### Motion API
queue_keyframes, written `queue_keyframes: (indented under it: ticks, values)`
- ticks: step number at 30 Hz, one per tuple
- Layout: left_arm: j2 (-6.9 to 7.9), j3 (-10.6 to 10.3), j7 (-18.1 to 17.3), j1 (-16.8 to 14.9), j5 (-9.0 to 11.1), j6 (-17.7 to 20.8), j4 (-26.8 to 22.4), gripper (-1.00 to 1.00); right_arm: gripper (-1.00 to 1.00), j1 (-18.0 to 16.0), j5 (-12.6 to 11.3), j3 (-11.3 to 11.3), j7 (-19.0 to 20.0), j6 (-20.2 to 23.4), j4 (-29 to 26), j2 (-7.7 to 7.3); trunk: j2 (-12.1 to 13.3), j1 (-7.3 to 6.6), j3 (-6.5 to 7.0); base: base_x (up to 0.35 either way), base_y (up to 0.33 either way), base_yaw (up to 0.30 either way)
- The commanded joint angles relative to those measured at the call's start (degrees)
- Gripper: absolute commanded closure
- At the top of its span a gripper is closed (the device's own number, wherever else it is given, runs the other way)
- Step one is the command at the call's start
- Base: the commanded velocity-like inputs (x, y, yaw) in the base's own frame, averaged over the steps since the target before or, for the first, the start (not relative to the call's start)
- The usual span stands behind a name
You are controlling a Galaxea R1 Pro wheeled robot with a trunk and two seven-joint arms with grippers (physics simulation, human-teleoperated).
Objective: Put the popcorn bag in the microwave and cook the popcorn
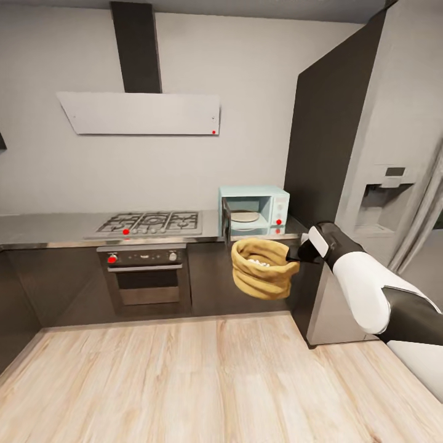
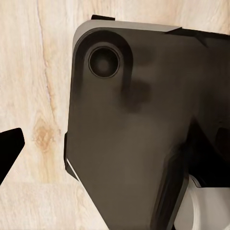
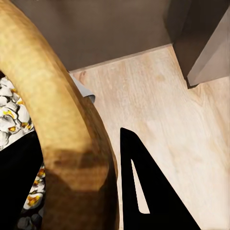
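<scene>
The tan popcorn bag (image 1: 261, 271) hangs in the air in front of the lower cabinets, just below the microwave (image 1: 271, 206). White popped kernels show inside it. My right gripper (image 1: 296, 254) is shut on the bag's thick rim (image 3: 57, 120) from the right side. The mint-blue microwave stands on the grey countertop (image 1: 49, 227) with its door (image 1: 226, 226) swung open and a bare turntable (image 1: 246, 216) inside. In the left wrist view my left gripper (image 2: 115, 153) points down at the wood floor and my dark base, with one fingertip (image 2: 9, 148) at the edge, open and holding nothing.
A steel gas hob (image 1: 151, 223) lies left of the microwave, with a dark oven (image 1: 147, 274) beneath and a hood (image 1: 141, 114) above. A tall dark panel (image 1: 320, 154) and a grey fridge (image 1: 394, 203) stand to the right. Wood floor (image 1: 184, 381) stretches in front.
</scene>
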Motion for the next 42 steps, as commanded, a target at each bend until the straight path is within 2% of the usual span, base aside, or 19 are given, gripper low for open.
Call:
queue_keyframes:
  ticks: [1,14,28,33,42]
  values:
    - [-0.01,0.0,0.0,0.0,0.5,-0.1,0.0,-1.0,1.0,0.0,0.1,-0.5,-0.2,0.2,-0.1,0.06,0.0,0.0,-0.07,0.0,0.0,-0.019]
    - [-0.03,0.1,0.0,0.0,0.5,-0.1,0.0,-1.0,1.0,0.0,0.2,-0.5,-0.2,0.1,-0.1,0.08,0.0,0.0,-0.07,0.013,0.0,-0.002]
    - [-0.01,-0.1,0.0,0.0,0.5,0.0,0.0,-1.0,1.0,0.0,0.3,-0.6,-0.3,0.1,-0.1,-0.08,0.0,0.0,-0.07,0.302,-0.006,0.0]
    - [-0.05,0.1,0.0,0.0,0.5,0.0,0.0,-1.0,1.0,0.0,0.3,-0.5,-0.3,0.1,-0.1,-0.04,0.0,0.0,-0.07,0.088,-0.017,0.0]
    - [-0.01,0.0,0.0,0.0,0.5,0.0,0.0,-1.0,1.0,0.0,0.3,-0.5,-0.3,0.0,-0.1,-0.01,0.0,0.0,-0.07,0.002,-0.24,0.0]
